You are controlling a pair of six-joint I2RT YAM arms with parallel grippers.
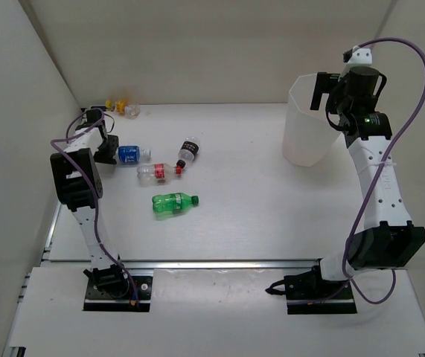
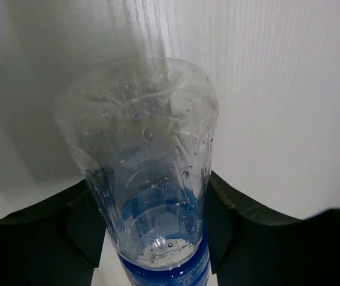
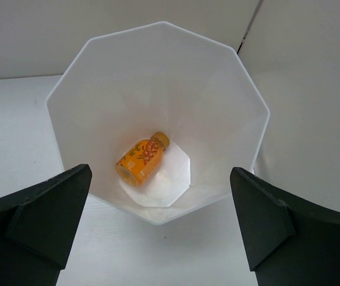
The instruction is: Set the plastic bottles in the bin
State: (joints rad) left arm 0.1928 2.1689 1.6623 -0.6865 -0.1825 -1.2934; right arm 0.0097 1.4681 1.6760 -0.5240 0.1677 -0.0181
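A clear bottle with a blue label (image 2: 146, 149) fills the left wrist view, its ribbed base pointing up toward the camera. The left gripper (image 2: 155, 220) has its dark jaws pressed against both sides of this bottle, closed on it near the label. In the top view the same bottle lies on its side at the left of the white table (image 1: 257, 216), cap to the right, with the left gripper at its base end.

Just to its right lies a clear bottle with a red label (image 1: 156, 172), and a clear bottle with a black label (image 1: 188, 151) lies just beyond that one's cap end. A green bottle (image 1: 173, 202) lies nearer the arms, apart from the others.

The bin (image 1: 305, 137) stands at the far right of the table, well apart from these bottles. The right gripper (image 3: 161, 179) hangs above its many-sided rim, jaws spread wide with nothing between them. An orange bottle (image 3: 143, 158) lies on the bottom of the bin.
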